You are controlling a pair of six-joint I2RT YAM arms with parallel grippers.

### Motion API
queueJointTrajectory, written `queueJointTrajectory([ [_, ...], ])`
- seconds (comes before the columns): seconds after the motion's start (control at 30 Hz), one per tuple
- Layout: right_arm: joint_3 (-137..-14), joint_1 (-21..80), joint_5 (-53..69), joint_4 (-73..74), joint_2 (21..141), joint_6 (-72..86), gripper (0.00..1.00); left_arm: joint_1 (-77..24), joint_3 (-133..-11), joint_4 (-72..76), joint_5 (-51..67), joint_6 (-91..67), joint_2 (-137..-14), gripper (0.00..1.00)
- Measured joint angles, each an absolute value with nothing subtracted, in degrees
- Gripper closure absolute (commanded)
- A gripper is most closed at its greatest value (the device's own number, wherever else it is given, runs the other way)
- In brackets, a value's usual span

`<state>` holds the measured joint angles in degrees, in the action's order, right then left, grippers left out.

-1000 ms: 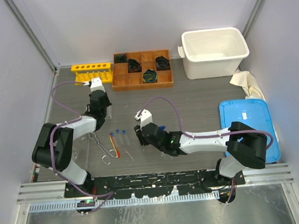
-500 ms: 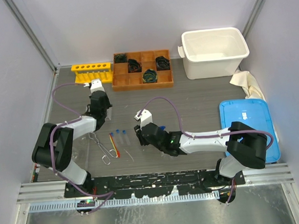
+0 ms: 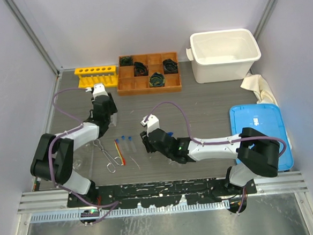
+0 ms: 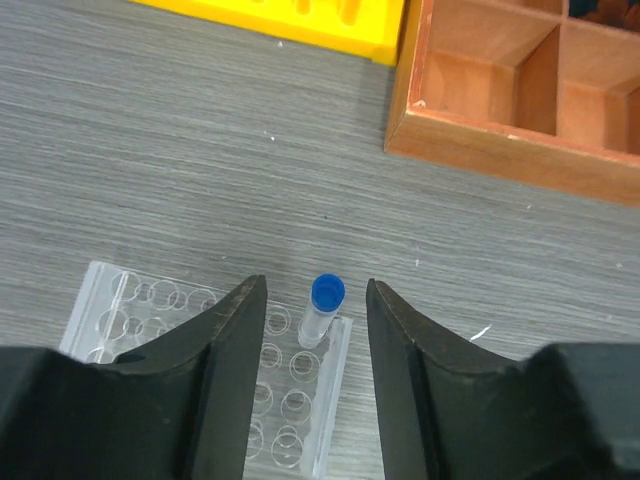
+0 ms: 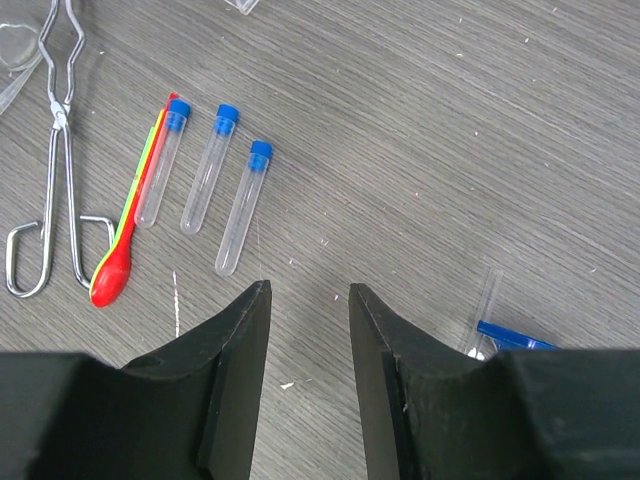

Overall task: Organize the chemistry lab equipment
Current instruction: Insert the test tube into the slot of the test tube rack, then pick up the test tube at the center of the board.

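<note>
A blue-capped test tube (image 4: pixel 322 312) stands upright in a corner hole of a clear plastic rack (image 4: pixel 140 305). My left gripper (image 4: pixel 315 288) is open around it, and neither finger touches it. In the top view the left gripper (image 3: pixel 103 107) hangs over that rack, just in front of the yellow tube rack (image 3: pixel 95 74). My right gripper (image 5: pixel 308 290) is open and empty above bare table. Just beyond it lie three capped test tubes (image 5: pixel 208 168), a red-orange stick (image 5: pixel 125 245) and metal tongs (image 5: pixel 55 130). A blue dropper (image 5: pixel 505 332) lies to its right.
A wooden compartment tray (image 3: pixel 148 74) with dark items sits at the back centre, and a white bin (image 3: pixel 225 53) at the back right. A blue lid (image 3: pixel 260 134) and a cloth (image 3: pixel 257 86) lie along the right side. A clear glass piece (image 5: pixel 15 50) lies by the tongs.
The left jaws have opened and let go of the test tube, which now stands in the clear rack. The left arm has shifted slightly away. The right arm has barely moved.
</note>
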<state>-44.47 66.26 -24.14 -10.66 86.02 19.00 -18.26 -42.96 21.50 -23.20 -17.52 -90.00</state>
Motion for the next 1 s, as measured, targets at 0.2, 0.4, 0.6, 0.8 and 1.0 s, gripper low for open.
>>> queueJointTrajectory([
  [0.2,-47.03,66.26,-22.46,-8.05,86.89,19.55,0.51,-18.24,-41.01,17.82,-24.23,-21.19,-79.26,0.48],
  [0.4,-57.82,66.24,-20.18,-1.74,94.28,20.32,0.52,-18.24,-39.33,7.05,-21.21,-30.28,-64.55,0.52],
  [0.6,-64.1,66.24,-16.29,2.63,101.51,21.52,0.55,-18.26,-35.59,-4.58,-11.94,-37.93,-55.79,0.54],
  [0.8,-65.17,66.24,-14.61,6.35,104.27,22.68,0.56,-18.26,-29.89,-13.39,-7.16,-41.23,-50.39,0.54],
  [1.0,-66.32,66.24,-14.46,6.63,106.65,23.05,0.56,-18.26,-29.39,-16.25,-5.32,-41.67,-47.68,0.55],
])
